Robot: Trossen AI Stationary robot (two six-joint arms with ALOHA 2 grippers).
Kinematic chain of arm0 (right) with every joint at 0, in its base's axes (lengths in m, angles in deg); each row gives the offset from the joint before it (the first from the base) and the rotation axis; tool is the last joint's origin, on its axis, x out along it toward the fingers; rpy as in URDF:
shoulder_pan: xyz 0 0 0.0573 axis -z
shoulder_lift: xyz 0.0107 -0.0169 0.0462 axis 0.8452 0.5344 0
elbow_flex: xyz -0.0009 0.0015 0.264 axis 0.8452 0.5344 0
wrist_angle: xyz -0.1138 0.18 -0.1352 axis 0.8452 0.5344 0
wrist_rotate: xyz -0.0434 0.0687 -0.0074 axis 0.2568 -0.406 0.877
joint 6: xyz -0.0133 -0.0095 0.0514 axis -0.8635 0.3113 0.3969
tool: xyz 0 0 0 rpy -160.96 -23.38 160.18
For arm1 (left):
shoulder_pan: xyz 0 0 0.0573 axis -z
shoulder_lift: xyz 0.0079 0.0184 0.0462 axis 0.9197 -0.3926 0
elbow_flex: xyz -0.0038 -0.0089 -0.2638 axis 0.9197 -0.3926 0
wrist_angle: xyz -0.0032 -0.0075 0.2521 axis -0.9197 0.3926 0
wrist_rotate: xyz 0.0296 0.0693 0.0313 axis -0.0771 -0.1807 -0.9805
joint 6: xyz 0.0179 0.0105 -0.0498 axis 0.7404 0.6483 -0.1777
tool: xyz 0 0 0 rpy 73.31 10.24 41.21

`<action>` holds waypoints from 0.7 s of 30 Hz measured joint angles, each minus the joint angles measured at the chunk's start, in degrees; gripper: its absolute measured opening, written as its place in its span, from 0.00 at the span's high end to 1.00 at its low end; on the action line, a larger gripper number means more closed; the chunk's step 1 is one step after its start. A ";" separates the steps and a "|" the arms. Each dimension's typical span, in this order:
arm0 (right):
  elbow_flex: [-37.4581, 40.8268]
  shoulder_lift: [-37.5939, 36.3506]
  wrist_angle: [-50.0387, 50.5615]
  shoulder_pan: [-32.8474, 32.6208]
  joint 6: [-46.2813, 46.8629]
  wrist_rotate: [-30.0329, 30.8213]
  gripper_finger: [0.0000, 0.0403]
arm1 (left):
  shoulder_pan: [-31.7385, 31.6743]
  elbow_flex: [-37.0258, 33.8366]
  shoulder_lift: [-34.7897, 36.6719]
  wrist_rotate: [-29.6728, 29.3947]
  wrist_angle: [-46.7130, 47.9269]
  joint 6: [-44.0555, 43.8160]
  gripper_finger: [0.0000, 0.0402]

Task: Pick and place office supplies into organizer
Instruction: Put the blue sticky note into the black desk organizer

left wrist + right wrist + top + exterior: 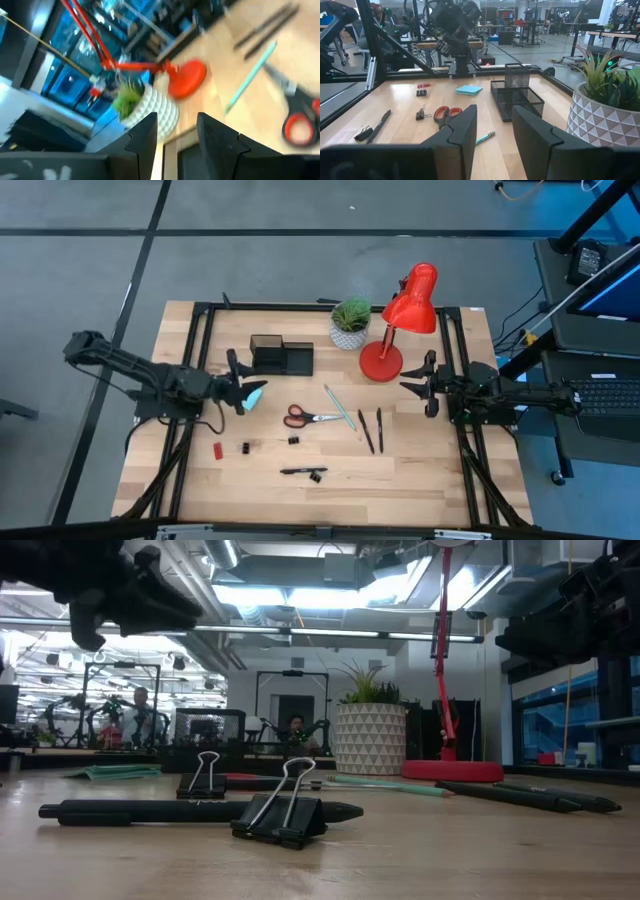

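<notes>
Two robot arms hovered over a desk of office supplies.
No readable writing showed. Left gripper and right gripper fingers stood spread, empty, the left near the black organizer and scissors, the right near the lamp.

On my wooden table lie an organizer, plant, lamp, notepad, scissors, pencil, pens, a marker, clips and a red piece.

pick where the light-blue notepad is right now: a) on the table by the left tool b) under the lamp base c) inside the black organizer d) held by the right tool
a: the light-blue notepad lies flat on the table just below the left tool, apart from the organizer.
</notes>
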 joint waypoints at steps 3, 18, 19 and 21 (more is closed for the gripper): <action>0.00 0.00 0.00 0.00 0.10 -0.02 0.68 | 3.06 3.15 -4.60 -6.29 6.23 -2.15 0.67; 0.00 -0.01 0.02 0.02 0.22 -0.11 0.68 | 13.11 13.11 -20.03 -9.24 34.49 -29.35 0.67; 0.00 0.02 0.02 0.02 0.22 -0.11 0.68 | 13.20 13.36 -21.27 -7.97 34.92 -29.82 0.67; 0.00 0.00 0.02 0.00 0.22 -0.11 0.68 | 13.20 14.11 -23.61 -5.43 35.64 -30.29 0.67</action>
